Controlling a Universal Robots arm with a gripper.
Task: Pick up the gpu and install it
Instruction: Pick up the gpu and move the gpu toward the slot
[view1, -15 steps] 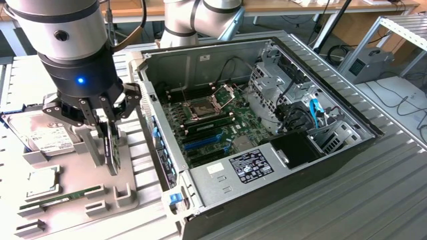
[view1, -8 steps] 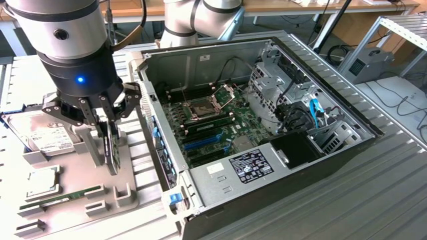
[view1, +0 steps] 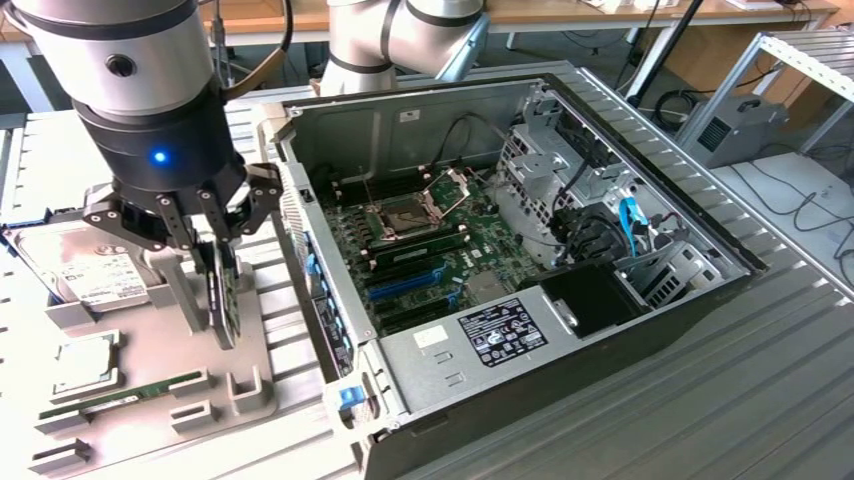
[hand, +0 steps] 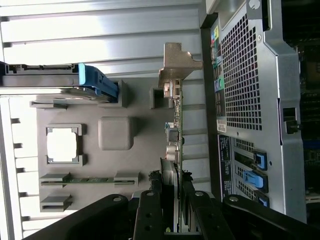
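The gpu (view1: 222, 305) stands on its edge over the grey fixture plate (view1: 160, 340) at the exterior view's left, beside the open computer case (view1: 441, 345). My gripper (view1: 207, 262) comes down on it from above, with a finger on each face of the card, shut on it. In the wrist view the gpu (hand: 176, 131) runs edge-on away from my fingers (hand: 150, 210), with its silver end bracket (hand: 175, 65) at the far end near the case's rear panel (hand: 250, 100). I cannot tell whether the card's lower edge still sits in its holder.
On the fixture plate lie a hard drive (view1: 80, 270), a CPU (view1: 83, 362) and a RAM stick (view1: 127, 393). The case shows its motherboard (view1: 427, 235) with blue expansion slots (view1: 400, 285) near the rear wall. A second robot arm's base (view1: 400, 40) stands behind the case.
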